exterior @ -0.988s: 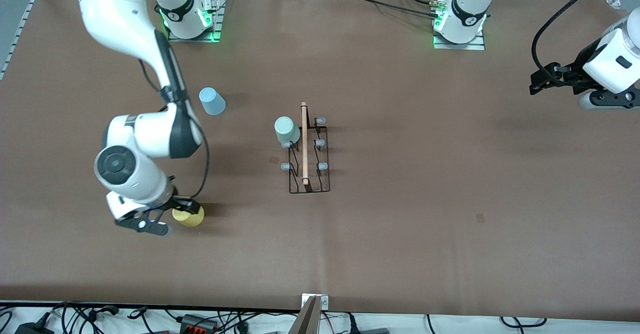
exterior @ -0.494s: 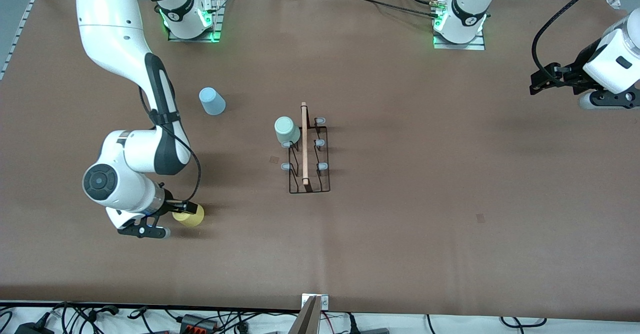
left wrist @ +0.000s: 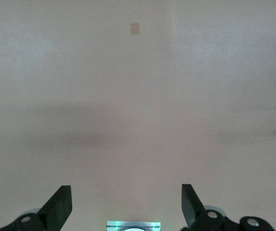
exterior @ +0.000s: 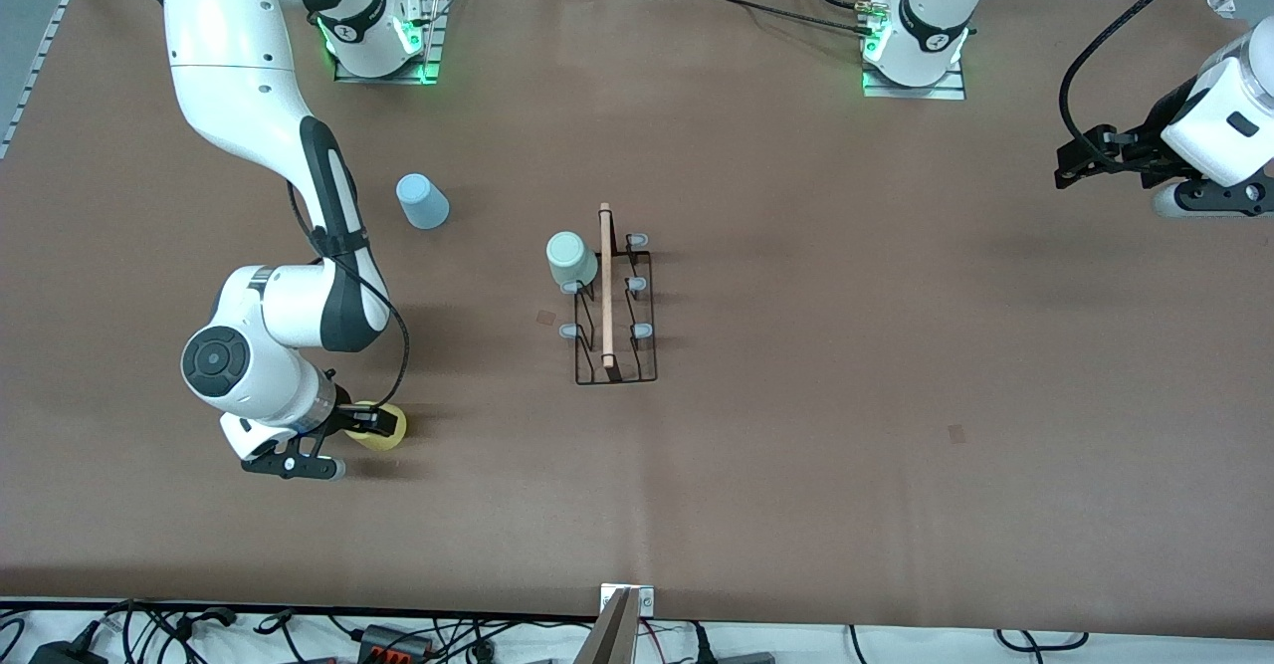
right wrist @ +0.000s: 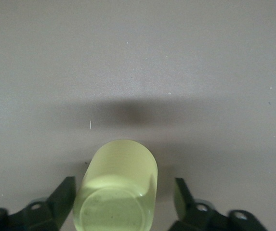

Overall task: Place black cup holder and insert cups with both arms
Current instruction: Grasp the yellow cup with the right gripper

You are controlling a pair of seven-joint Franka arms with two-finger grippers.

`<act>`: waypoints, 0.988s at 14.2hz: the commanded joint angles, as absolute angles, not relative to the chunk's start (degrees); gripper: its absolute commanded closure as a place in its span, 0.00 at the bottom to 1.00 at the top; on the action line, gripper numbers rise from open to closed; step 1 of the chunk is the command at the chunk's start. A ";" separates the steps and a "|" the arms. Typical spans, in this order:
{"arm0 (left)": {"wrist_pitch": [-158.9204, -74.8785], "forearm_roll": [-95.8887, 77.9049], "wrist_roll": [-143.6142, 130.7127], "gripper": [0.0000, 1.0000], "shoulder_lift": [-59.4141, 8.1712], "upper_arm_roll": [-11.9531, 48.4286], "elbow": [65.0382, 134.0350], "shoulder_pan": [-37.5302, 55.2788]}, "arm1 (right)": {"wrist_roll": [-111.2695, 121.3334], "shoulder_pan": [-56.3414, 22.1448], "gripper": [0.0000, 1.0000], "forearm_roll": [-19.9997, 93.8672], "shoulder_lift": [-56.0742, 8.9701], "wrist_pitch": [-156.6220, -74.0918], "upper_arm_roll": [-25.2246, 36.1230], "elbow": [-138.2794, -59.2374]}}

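Jaws of the right gripper (exterior: 364, 423) sit low at the table (exterior: 796, 465), straddling the yellow cup (exterior: 388, 430) toward the right arm's end and nearer the front-camera edge than the rack (exterior: 615, 377). In the right wrist view the cup (right wrist: 121, 163) lies between the two black fingers (right wrist: 63, 192): one finger is right against its side and the other stands off with a sliver of table showing, so the right gripper (right wrist: 123, 185) is around the cup but not clamped on it. The rack stands near the middle of the table, its wooden rod (exterior: 605, 286) running from the base edge toward the front-camera edge, with grey-tipped pegs (exterior: 642, 331) on either side. A pale green cup (exterior: 570, 258) sits on a peg on the side of the rod toward the right arm's end, at the rack's end closer to the bases. The blue cup (exterior: 423, 201) stands alone on the table, closer to the right arm's base than the rack (well apart from both other cups). The left gripper (exterior: 1075, 158) waits over the left arm's end of the table, its jaws spread wide and holding nothing, as the left wrist view (left wrist: 125, 192) shows with only bare table under them.
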State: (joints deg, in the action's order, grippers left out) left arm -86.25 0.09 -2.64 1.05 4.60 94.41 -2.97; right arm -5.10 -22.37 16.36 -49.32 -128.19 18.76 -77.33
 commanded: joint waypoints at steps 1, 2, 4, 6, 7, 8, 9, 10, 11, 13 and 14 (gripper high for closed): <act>-85.43 -0.53 -1.14 0.00 0.97 4.66 93.78 -3.43 | -3.52 -22.59 0.59 17.58 -50.01 -126.92 18.72 -76.38; -85.43 -0.53 -1.14 0.00 0.97 4.66 93.78 -3.43 | -3.43 -22.59 0.67 17.40 -49.84 -125.96 18.72 -76.12; -85.43 -0.53 -1.14 0.00 0.97 4.66 93.78 -3.43 | -2.73 -22.94 0.73 17.14 -48.96 -123.85 18.63 -74.98; -85.43 -0.53 -1.14 0.00 0.97 4.57 93.78 -3.43 | -2.02 -24.34 0.75 17.40 -47.90 -117.11 18.72 -68.94; -85.43 -0.53 -1.14 0.00 0.97 4.57 93.78 -3.43 | -2.11 -25.39 0.76 17.49 -47.90 -112.89 18.72 -63.95; -85.43 -0.53 -1.14 0.00 0.88 4.57 93.78 -3.43 | -2.72 -27.14 0.76 17.49 -47.90 -110.33 18.81 -60.68; -85.43 -0.53 -1.14 0.00 0.88 4.48 93.78 -3.43 | -3.42 -29.33 0.76 17.66 -47.90 -109.17 18.98 -59.34; -85.43 -0.53 -1.14 0.00 0.97 4.48 93.78 -3.43 | -5.95 -31.70 0.76 17.58 -47.47 -108.99 18.98 -59.24; -85.43 -0.53 -1.14 0.00 0.97 4.48 93.78 -3.43 | -9.20 -33.82 0.76 17.49 -46.68 -108.64 18.98 -59.24; -85.43 -0.53 -1.14 0.00 0.79 4.48 93.78 -3.43 | -15.61 -37.25 0.76 17.58 -46.41 -106.62 18.99 -59.24; -85.43 -0.53 -1.06 0.00 0.70 4.48 93.78 -3.43 | -17.91 -38.48 0.76 17.58 -46.32 -106.52 18.98 -59.24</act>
State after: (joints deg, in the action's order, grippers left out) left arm -86.25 0.08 -2.64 1.01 4.48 94.41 -3.00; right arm -14.01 -36.85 16.97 -46.10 -107.85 18.50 -59.73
